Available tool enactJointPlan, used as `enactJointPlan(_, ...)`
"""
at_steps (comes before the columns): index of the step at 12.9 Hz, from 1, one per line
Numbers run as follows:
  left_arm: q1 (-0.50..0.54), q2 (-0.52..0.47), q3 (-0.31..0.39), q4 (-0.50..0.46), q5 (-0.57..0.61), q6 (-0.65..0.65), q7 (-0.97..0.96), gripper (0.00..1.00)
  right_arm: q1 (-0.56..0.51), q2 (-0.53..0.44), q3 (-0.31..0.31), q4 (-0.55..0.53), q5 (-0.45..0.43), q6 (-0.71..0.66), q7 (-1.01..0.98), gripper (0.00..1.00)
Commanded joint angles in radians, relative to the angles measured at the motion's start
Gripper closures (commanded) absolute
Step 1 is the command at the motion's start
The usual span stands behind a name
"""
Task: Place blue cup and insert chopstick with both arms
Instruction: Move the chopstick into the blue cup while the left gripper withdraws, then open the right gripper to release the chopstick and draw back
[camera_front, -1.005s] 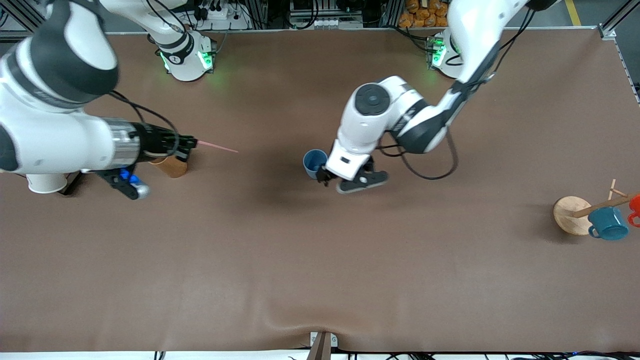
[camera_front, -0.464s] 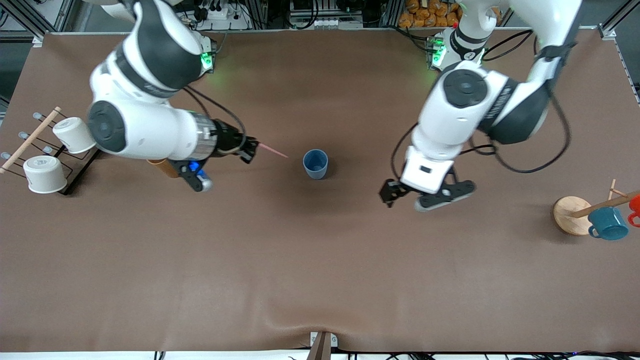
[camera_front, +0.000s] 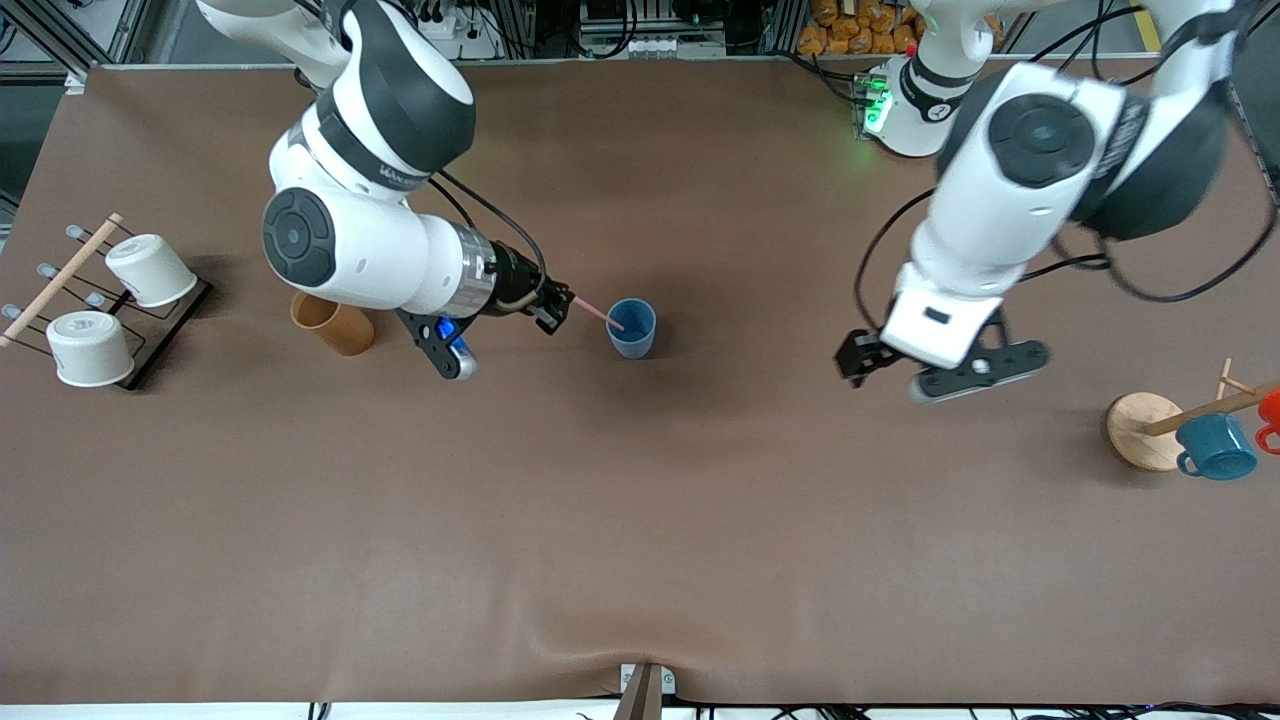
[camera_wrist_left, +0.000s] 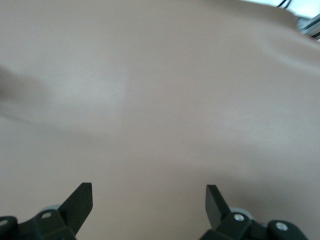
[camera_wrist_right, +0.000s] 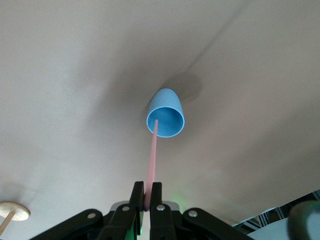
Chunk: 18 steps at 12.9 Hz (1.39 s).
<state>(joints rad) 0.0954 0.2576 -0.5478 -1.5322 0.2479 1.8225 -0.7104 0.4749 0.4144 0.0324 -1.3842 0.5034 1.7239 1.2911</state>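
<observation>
My right gripper (camera_wrist_right: 146, 196) clamps the chopstick (camera_wrist_right: 152, 159), its tip seemingly over the blue cup's (camera_front: 632, 327) mouth. My left gripper (camera_wrist_left: 149, 199) hangs open, well apart from the cup.

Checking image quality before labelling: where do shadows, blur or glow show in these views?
Front view: soft shadow beside the small light-blue tumbler; green glow at one arm base. Right wrist view: tumbler and thin pale-pink stick look sharp, shadow streaks on the cloth. Left wrist view: cloth looks soft, faint dark patch.
</observation>
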Motion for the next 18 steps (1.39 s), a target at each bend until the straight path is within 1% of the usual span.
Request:
enactJointPlan(1,0.070,-0.046,-0.011,0.037,-0.033,-0.119,0.162,0.00,0.068,0.036,-0.008,0.001,-0.049,0.020,0.043,1.00)
enactJointPlan(3,0.116,-0.090,-0.001,0.037,-0.111,-0.155,0.228,0.00,0.108,0.067,-0.008,-0.004,-0.088,0.060,0.092,1.00)
enactJointPlan(4,0.125,-0.110,0.002,0.037,-0.125,-0.192,0.255,0.00,0.120,0.072,-0.008,-0.019,-0.091,0.078,0.105,1.00)
enactJointPlan(5,0.122,-0.121,0.026,0.037,-0.125,-0.212,0.287,0.00,0.123,0.079,-0.008,-0.026,-0.091,0.083,0.106,0.61)
enactJointPlan(6,0.119,-0.138,0.051,0.035,-0.128,-0.230,0.325,0.00,0.128,0.084,-0.008,-0.033,-0.091,0.080,0.112,0.01)
enactJointPlan(8,0.118,-0.170,0.110,0.024,-0.171,-0.236,0.415,0.00,0.114,0.078,-0.008,-0.024,-0.091,0.071,0.164,0.00)
enactJointPlan(9,0.112,-0.188,0.153,0.020,-0.199,-0.253,0.471,0.00,0.100,0.067,-0.014,-0.015,-0.092,0.034,0.169,0.00)
enactJointPlan(11,0.104,-0.222,0.206,0.000,-0.216,-0.281,0.529,0.00,-0.002,0.049,-0.012,0.037,-0.076,-0.152,0.169,0.00)
enactJointPlan(12,0.092,-0.247,0.238,-0.021,-0.216,-0.279,0.535,0.00,-0.045,0.050,-0.011,0.084,-0.074,-0.231,0.165,0.00)
enactJointPlan(13,0.045,-0.261,0.299,-0.034,-0.216,-0.279,0.545,0.00,-0.068,0.050,-0.012,0.123,-0.075,-0.284,0.168,0.00)
enactJointPlan(14,-0.020,-0.270,0.381,-0.039,-0.219,-0.281,0.564,0.00,-0.096,0.049,-0.014,0.149,-0.075,-0.337,0.166,0.00)
enactJointPlan(15,-0.067,-0.290,0.451,-0.054,-0.235,-0.281,0.590,0.00,-0.145,0.050,-0.012,0.177,-0.072,-0.390,0.151,0.00)
enactJointPlan(16,-0.077,-0.307,0.477,-0.075,-0.258,-0.279,0.594,0.00,-0.207,0.052,-0.003,0.192,-0.068,-0.430,0.081,0.00)
enactJointPlan(17,-0.077,-0.337,0.480,-0.109,-0.266,-0.275,0.594,0.00,-0.243,0.046,-0.002,0.201,-0.057,-0.440,-0.043,0.00)
enactJointPlan(18,-0.078,-0.366,0.480,-0.143,-0.266,-0.263,0.594,0.00,-0.254,0.037,-0.014,0.208,-0.063,-0.464,-0.118,0.00)
